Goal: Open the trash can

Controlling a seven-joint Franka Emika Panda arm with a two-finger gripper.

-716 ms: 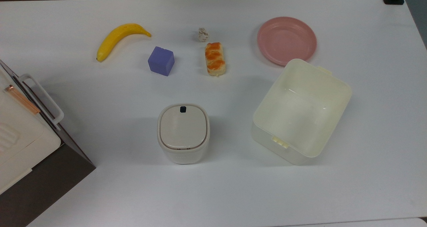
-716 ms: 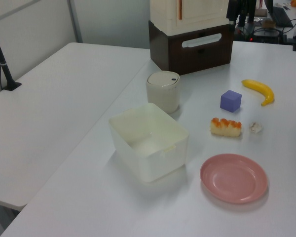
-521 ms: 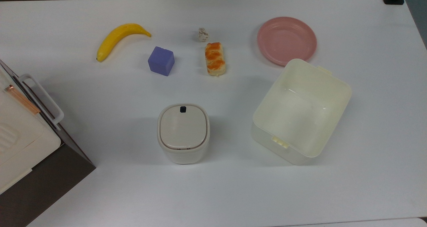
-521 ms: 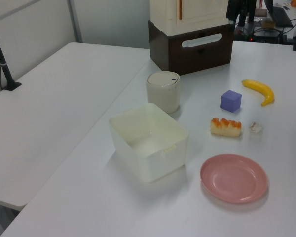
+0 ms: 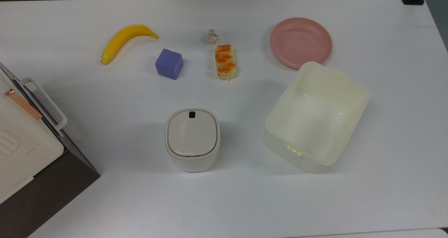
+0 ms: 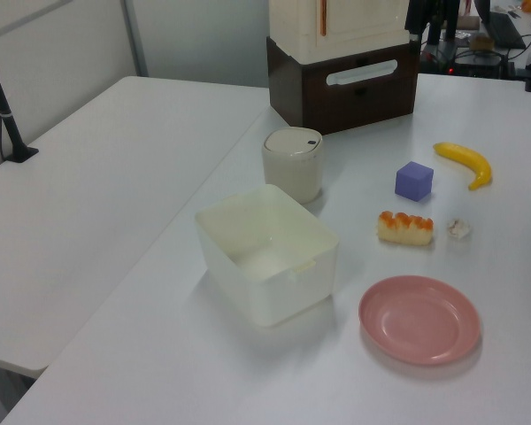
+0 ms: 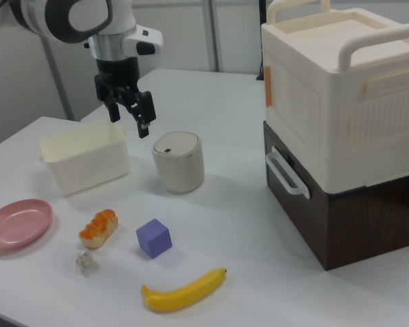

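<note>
The small cream-white plastic trash can [image 5: 192, 140] with rounded-square sides stands upright near the middle of the white table [image 5: 105, 101], its beige hinged lid [image 5: 191, 132] shut flat and a small dark push button [image 5: 191, 114] set at the lid's far edge in the top view. In the right view the same can [image 7: 179, 161] sits below and to the right of the black two-finger gripper [image 7: 129, 117], which hangs in the air above the table, clear of the can, with its two fingers spread apart and nothing between them.

Just to the top view's right of the can lies a larger lidless pale-yellow rectangular plastic tub [image 5: 316, 117], turned at an angle. Beyond the tub is a round pink plate [image 5: 301, 42]. Farther up the top view, in a loose row, lie an orange-glazed bread roll [image 5: 225, 62], a small crumpled whitish lump [image 5: 212, 36], a purple cube [image 5: 169, 63] and a yellow banana [image 5: 126, 40]. At the top view's left edge stands a dark brown cabinet [image 5: 45, 182] with a white drawer handle, topped by a cream plastic box [image 7: 341, 95] with carrying handles.
</note>
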